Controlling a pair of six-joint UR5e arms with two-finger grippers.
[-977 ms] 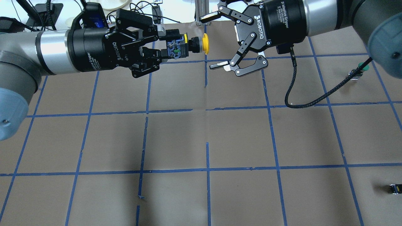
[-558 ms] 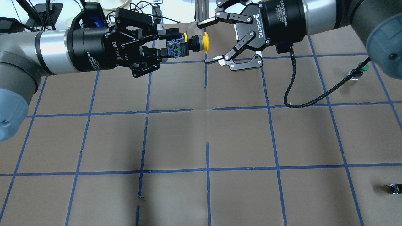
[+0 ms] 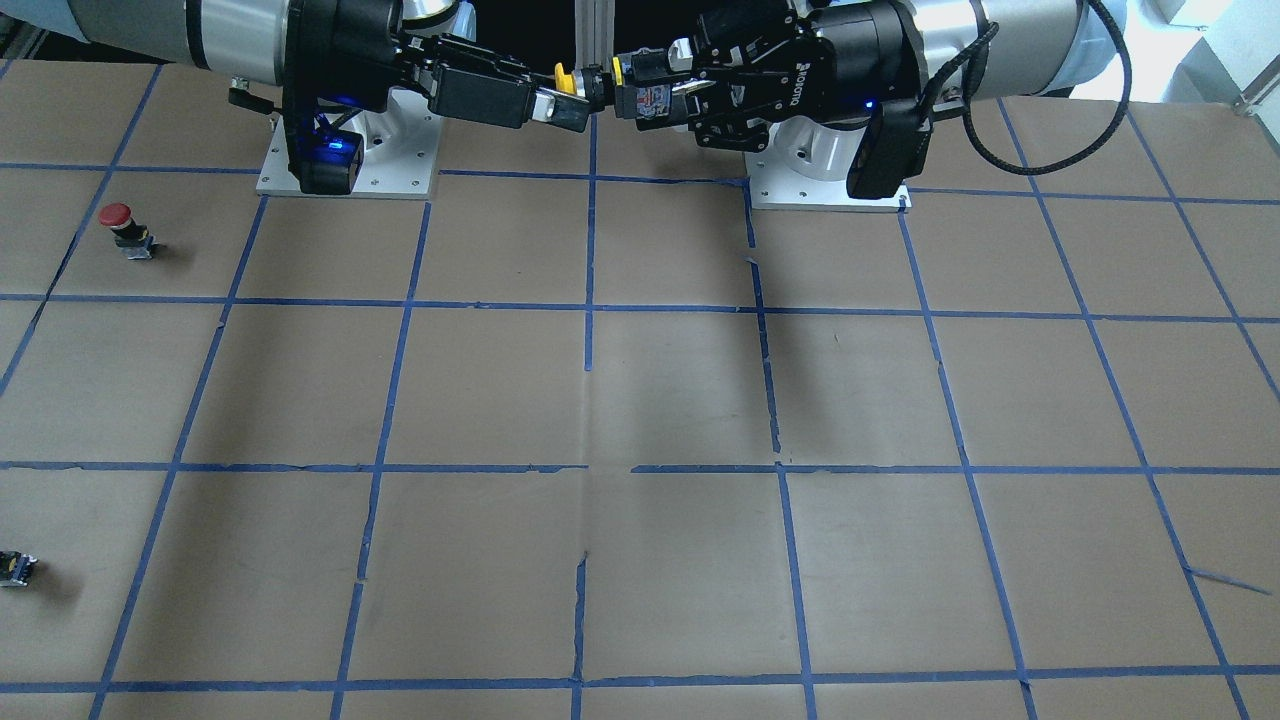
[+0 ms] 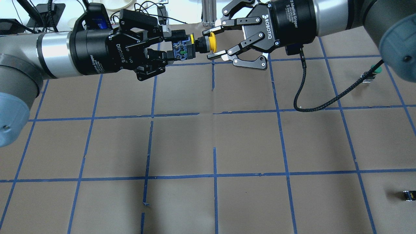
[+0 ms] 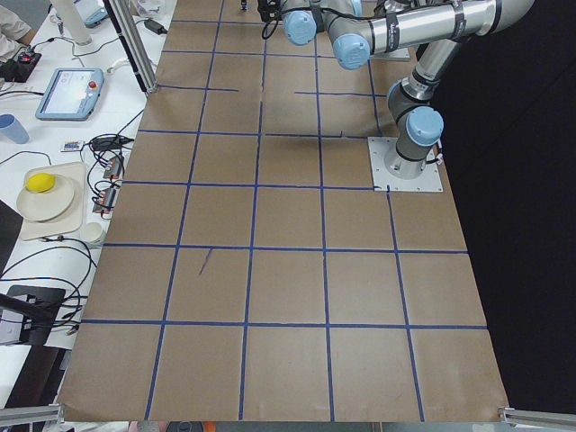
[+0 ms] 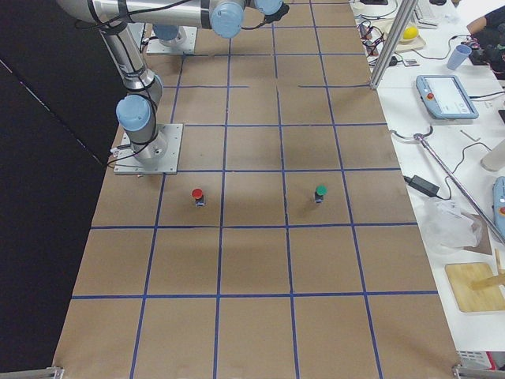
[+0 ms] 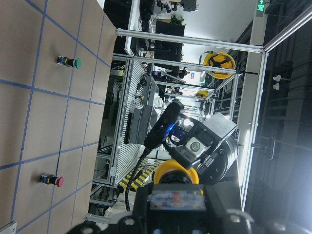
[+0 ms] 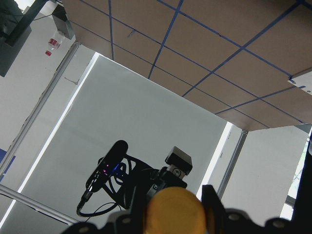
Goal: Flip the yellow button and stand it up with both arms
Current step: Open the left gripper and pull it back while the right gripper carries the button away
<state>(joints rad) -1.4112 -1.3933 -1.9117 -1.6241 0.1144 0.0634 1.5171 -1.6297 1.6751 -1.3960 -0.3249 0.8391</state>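
Yellow button (image 4: 198,45) hangs in the air above the table (image 4: 247,139), between the 2 arms. It lies on its side, with its long axis running straight from one gripper to the other. The left gripper (image 4: 169,45) is clamped on the boxy base, so the round cap points away from it, directly at the right gripper (image 4: 213,43).

The right gripper's 2 fingers are parted to a narrow span and stand 1 on each side of the cap, across the button's axis. Even with the overhead view, I cannot tell for sure whether a pad touches. The right wrist view shows the cap centred low in the frame between those fingers.

The handover likely turns on this alignment. The cap already sits inside the right gripper's closing line, and a squeeze at this depth catches the cap rim. A slightly deeper reach would take the black neck instead.
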